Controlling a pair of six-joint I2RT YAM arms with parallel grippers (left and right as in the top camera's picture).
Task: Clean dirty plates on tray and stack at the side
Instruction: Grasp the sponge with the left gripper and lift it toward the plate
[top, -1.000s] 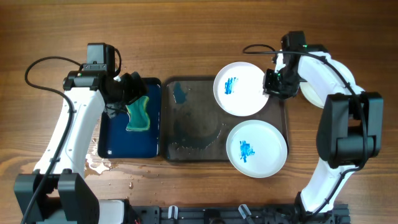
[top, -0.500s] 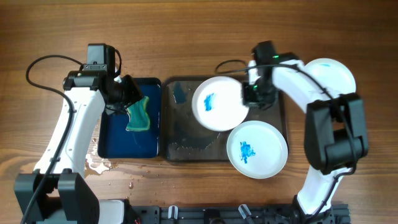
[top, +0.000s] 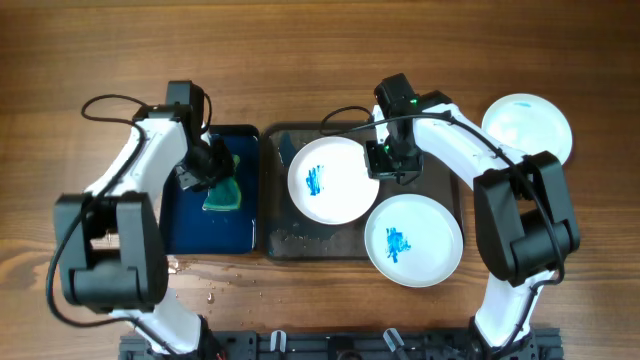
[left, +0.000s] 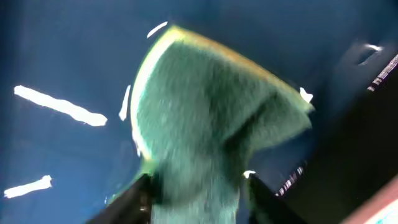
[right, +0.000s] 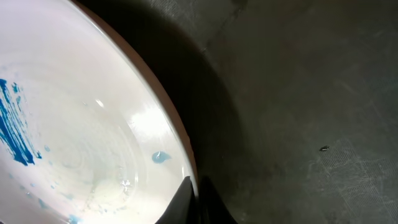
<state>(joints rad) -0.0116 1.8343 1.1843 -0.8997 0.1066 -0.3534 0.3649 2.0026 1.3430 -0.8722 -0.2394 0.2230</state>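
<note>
Brown wood-grain tabletop (top: 330, 60) carries two trays side by side: a large dark grey tray (top: 275, 225) with rounded corners and a low rim, and a narrower glossy dark blue tray (top: 185, 228) to its left. Over the blue tray, the left gripper (top: 205, 172) is closing its fingers on a green sponge (top: 224, 190), whose fuzzy scouring face bulges and folds between them in the wrist view. On the grey tray, the right gripper (top: 385, 165) pinches the right rim of the centre plate (top: 327, 180), a round, shallow, smooth white dish with blue streaks. Its edge casts a dark shadow on the matte tray floor. A second smeared plate, the near plate (top: 413, 240), overlaps the tray's lower right corner. The pale plate (top: 527, 125), faintly blue-washed, lies on bare wood at the right, well apart from the tray.
</note>
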